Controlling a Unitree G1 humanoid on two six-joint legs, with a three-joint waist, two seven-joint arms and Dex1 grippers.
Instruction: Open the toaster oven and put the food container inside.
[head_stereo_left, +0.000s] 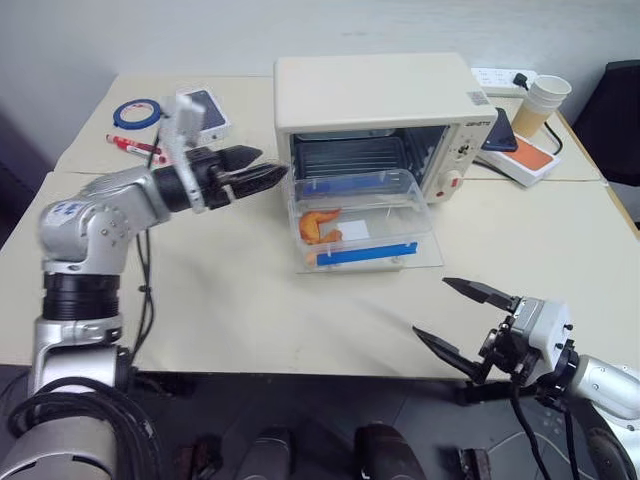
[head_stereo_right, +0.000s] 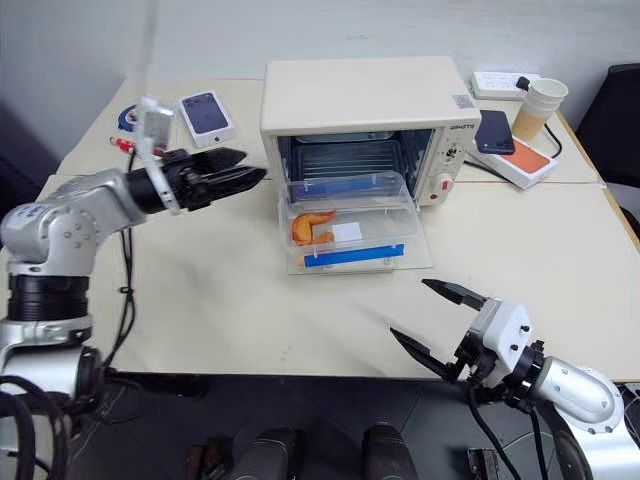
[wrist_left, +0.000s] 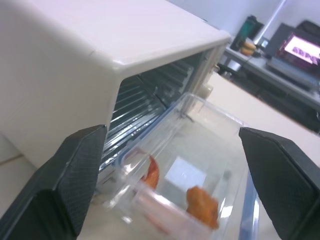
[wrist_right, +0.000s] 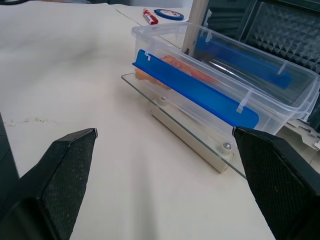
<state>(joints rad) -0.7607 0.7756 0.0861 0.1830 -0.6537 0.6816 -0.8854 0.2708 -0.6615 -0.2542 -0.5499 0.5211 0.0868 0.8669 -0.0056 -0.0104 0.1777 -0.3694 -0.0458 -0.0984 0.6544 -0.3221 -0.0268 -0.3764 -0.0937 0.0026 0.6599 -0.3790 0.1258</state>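
I see the food container (head_stereo_left: 365, 222) resting on the lowered glass door (wrist_right: 175, 127) of the toaster oven (head_stereo_left: 375, 95), long axis across the opening. My left gripper (head_stereo_left: 262, 176), 2 fingers apart, sits just left of it, nearer than my right gripper (head_stereo_left: 462, 318), also spread, and I'd push with both.

Blue tape roll (head_stereo_left: 137, 111), red marker (head_stereo_left: 133, 145), phone box (head_stereo_left: 203, 112), paper cup (head_stereo_left: 543, 103), power strip (head_stereo_left: 500, 80)

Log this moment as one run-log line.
toaster oven: door open, flat | food container: on door, not fully inside | left end effector: open, empty, beside oven | right end effector: open, empty, near table edge
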